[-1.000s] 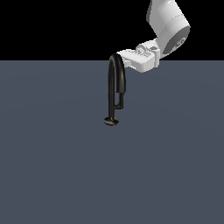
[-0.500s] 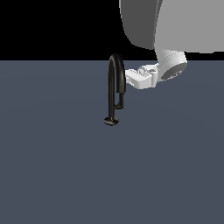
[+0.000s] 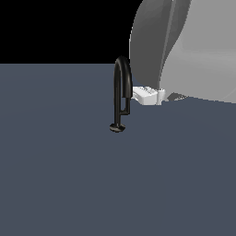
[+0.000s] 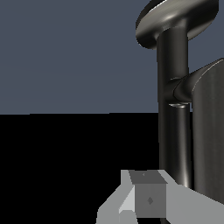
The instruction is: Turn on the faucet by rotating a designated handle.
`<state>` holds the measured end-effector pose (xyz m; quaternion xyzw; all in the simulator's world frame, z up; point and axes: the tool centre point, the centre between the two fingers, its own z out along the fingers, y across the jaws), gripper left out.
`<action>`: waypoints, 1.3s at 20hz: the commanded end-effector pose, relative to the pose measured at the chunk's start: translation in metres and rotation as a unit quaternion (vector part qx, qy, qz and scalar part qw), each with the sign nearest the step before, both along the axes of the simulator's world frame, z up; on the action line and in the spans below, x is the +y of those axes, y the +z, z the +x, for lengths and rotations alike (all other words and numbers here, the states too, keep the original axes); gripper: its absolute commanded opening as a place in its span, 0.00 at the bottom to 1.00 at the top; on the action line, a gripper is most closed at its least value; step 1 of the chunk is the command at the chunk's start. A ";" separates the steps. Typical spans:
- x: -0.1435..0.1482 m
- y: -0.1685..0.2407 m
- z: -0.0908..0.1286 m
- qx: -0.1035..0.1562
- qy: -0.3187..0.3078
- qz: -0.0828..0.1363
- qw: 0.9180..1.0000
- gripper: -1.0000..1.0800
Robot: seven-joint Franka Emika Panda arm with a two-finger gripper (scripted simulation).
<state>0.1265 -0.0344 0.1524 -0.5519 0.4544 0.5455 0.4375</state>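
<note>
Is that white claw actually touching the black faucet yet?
Cannot tell. In the exterior view the gripper meets the faucet edge with no gap showing, but that may be overlap; the wrist view shows no contact.

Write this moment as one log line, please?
phase: approach | gripper: beside faucet, exterior view's right | jaw state: unclear | contact: cannot tell | handle: not discernible

place: bare simulated scene | evidence: flat grey-blue floor, black void behind, lone faucet, no furnishings
</note>
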 end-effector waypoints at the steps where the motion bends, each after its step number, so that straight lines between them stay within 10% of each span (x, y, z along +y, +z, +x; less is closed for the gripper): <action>1: 0.000 -0.006 0.001 0.008 -0.007 0.006 1.000 0.00; 26: -0.002 -0.006 -0.012 0.012 -0.011 0.009 1.000 0.00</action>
